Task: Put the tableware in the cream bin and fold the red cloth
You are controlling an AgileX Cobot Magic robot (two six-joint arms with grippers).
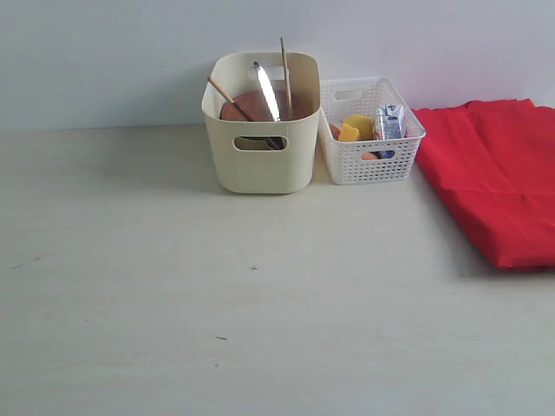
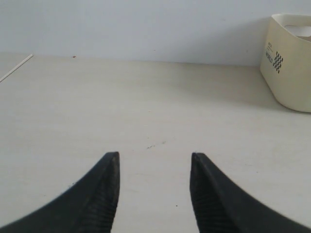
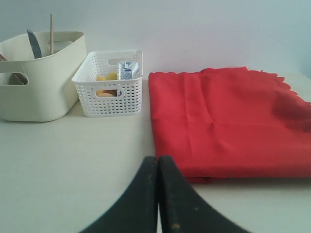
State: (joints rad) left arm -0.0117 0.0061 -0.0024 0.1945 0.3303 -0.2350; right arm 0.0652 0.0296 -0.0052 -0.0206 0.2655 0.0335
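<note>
Standing in the cream bin [image 1: 258,165] are the knife [image 1: 266,92], chopsticks [image 1: 285,68] and plate [image 1: 246,109]; a white basket [image 1: 371,163] sits just beside it, and the red cloth [image 1: 499,173] lies folded on the tabletop [image 1: 173,286] nearby. The left fingers [image 2: 97,199] are apart and empty; the right fingers [image 3: 138,201] are together.

Bin [image 1: 260,169], basket [image 1: 368,163], cloth [image 1: 499,182], left to right

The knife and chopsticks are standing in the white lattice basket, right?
No. The exterior view shows the knife and chopsticks standing in the cream bin; the white lattice basket beside it holds food and a milk carton.
</note>
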